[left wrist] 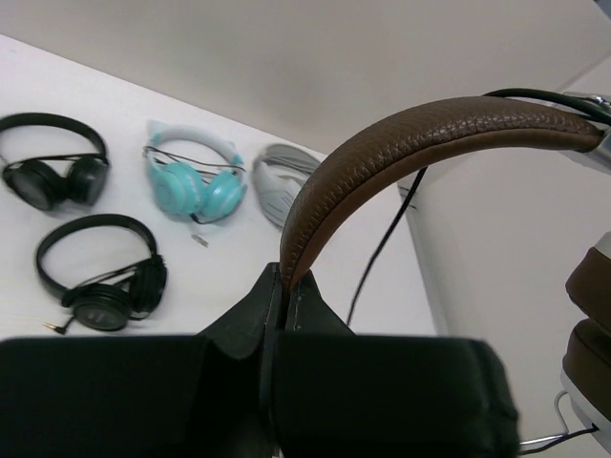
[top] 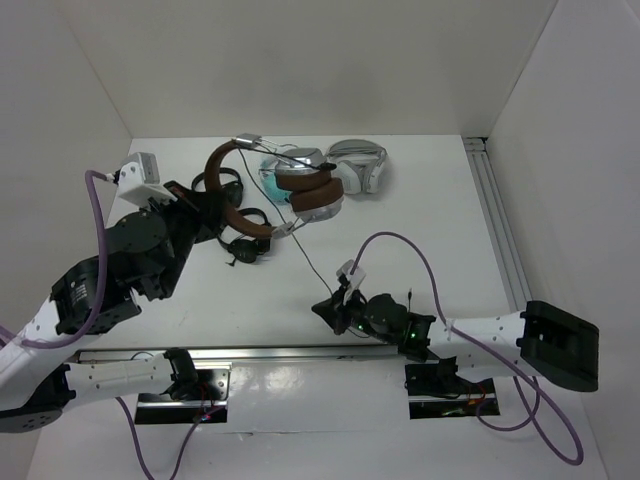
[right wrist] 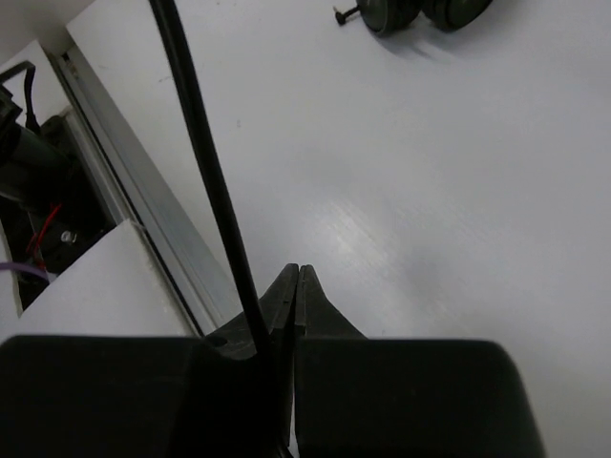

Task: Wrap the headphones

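- The headphones (top: 305,190) hang over the far middle of the worktop (top: 430,240), carried by their brown headband (left wrist: 410,134). The cups and brown pads are over the spot where other pairs lie.
- The thin black cable (top: 312,268) runs from the cups towards the near edge, fairly straight, ending at the right hand.
- The left hand (left wrist: 284,291) has its fingers pressed together on the headband, pinching it near the middle.
- The right hand (right wrist: 296,286) sits low over bare worktop, fingers pressed together with the cable nipped between them.
- Step in hand, as I judge it: the cable is drawn out between the two hands, ready for winding. I can make out no clear turns laid on yet, so the wrapping looks barely begun.
- The next move calls for the right hand to lead the cable round the headphones while the left hand holds them steady. The pinch must not slip, and the thin cable must not be tugged hard.
- Only the overhead view shows both hands and the whole cable run, but the grips are too small to read there.
- The left wrist view shows the grip on the headband. It also shows a teal pair (left wrist: 196,186), a white-grey pair (left wrist: 282,181) and two black pairs (left wrist: 100,281) lying on the worktop.
- The right wrist view shows the cable caught at the fingertips.
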Tool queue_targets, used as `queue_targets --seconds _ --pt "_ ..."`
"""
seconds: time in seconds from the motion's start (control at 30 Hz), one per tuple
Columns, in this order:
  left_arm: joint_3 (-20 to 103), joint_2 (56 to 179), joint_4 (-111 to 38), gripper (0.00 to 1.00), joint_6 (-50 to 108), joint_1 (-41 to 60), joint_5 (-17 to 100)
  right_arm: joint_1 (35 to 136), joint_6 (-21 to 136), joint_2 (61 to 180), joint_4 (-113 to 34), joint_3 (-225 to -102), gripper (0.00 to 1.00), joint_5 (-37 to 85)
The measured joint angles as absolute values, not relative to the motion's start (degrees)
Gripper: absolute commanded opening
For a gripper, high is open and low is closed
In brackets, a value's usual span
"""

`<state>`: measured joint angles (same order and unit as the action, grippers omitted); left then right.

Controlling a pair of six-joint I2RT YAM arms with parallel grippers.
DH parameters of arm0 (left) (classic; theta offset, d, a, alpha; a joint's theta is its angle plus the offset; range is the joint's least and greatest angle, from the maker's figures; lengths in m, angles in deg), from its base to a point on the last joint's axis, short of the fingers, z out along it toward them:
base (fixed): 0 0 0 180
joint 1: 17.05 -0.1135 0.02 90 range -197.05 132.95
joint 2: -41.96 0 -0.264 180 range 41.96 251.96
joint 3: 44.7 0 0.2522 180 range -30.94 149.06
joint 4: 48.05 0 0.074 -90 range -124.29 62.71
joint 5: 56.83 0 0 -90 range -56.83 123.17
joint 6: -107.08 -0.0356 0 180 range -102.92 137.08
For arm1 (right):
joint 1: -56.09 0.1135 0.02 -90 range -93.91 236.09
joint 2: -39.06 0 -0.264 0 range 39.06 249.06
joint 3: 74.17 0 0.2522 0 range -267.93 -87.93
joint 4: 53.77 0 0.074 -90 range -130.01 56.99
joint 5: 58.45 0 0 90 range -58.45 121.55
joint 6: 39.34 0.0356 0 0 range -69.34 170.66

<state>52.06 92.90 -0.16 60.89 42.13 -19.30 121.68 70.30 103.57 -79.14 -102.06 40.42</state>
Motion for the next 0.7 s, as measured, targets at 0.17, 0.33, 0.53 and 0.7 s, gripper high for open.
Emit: queue_targets --seconds 0.17,0.33,0.53,0.7 --pt "52.06 93.88 1.24 0.00 60.65 41.95 -26.21 134.07 70.91 102.96 -71.97 -104.64 0.00 52.99" --pt "51.15 94.65 2.26 0.00 59.25 37.12 -28.28 146.79 72.57 102.74 -60.17 -113.29 0.00 67.67" --pt "45.09 94.03 4.75 0.00 59.29 29.06 -28.04 159.93 77.44 110.30 -44.72 -127.30 0.00 84.96" --pt "40.94 93.97 8.19 0.00 59.58 24.91 -25.73 164.71 81.44 114.21 -32.87 -134.36 0.00 93.42"
